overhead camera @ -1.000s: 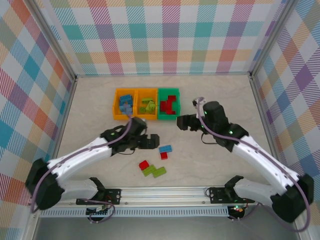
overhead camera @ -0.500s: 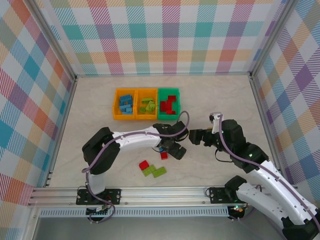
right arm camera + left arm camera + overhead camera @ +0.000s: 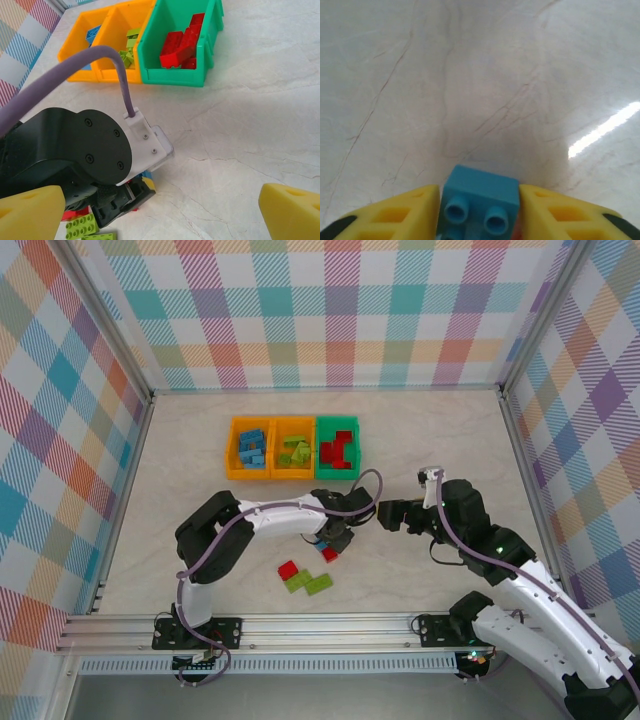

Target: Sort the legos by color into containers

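While my left gripper pinches a blue lego at the table, my right gripper hangs wide open with nothing in it. The left arm's black wrist and purple cable block the left part of my right view. A red lego and lime green legos lie near. The three bins sit well behind, side by side.

Left gripper pinches, it seems, a blue lego; right gripper, spread wide, points toward nine o'clock.
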Robot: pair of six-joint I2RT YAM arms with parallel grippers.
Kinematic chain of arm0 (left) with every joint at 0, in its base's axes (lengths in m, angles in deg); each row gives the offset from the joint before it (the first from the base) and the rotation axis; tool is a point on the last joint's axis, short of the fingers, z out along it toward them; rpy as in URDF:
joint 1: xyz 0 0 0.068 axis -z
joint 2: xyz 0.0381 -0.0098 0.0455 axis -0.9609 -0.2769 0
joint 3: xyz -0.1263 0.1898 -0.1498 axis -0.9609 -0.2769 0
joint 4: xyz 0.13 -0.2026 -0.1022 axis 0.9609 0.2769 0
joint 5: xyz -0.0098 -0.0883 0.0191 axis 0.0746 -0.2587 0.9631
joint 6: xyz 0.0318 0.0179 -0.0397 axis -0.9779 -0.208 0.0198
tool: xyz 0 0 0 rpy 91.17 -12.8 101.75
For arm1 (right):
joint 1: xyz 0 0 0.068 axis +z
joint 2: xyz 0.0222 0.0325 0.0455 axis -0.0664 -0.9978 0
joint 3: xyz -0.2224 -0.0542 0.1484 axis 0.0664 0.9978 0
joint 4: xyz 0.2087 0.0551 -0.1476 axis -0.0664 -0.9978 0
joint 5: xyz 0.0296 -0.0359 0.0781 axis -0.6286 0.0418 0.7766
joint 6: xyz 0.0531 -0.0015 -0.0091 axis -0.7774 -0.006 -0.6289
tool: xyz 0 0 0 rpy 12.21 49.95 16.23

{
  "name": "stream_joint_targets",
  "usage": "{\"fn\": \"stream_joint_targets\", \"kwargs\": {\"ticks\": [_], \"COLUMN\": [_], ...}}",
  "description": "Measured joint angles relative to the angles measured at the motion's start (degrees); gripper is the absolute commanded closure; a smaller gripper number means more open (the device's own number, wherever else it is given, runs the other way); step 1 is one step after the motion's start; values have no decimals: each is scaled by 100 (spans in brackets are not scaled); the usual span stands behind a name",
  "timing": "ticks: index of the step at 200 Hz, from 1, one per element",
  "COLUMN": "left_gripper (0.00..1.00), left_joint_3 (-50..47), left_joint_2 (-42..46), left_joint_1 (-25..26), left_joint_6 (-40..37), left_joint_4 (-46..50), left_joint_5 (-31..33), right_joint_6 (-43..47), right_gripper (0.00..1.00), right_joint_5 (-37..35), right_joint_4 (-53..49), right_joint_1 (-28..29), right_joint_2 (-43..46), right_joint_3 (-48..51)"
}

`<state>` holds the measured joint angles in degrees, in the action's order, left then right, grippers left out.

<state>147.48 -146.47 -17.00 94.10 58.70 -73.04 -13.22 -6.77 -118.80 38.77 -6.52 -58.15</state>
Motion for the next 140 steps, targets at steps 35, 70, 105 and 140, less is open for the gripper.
{"fn": "stream_joint_targets", "kwargs": {"ticks": [35, 70, 105, 140], "left_gripper": [78, 83, 82, 79], "left_joint_3": [-105, -118, -116, 57], "left_joint_2": [109, 247, 953, 1838], "left_joint_1": [-286, -662, -964, -1849], "left_joint_6": [-35, -31, -7, 42], "left_joint_4": [-313, -605, -756, -879], "left_joint_5": [-28, 4, 258, 442], "right_joint_6": [-50, -55, -15, -2], "right_gripper": [0, 0, 0, 2], "right_joint_5": [293, 953, 1853, 2448], "right_joint_4": [-120, -354, -452, -428], "right_joint_1": [-2, -2, 0, 72], "right_joint_2": [17, -24, -553, -1355], "right_joint_3": [13, 107, 114, 114]}}
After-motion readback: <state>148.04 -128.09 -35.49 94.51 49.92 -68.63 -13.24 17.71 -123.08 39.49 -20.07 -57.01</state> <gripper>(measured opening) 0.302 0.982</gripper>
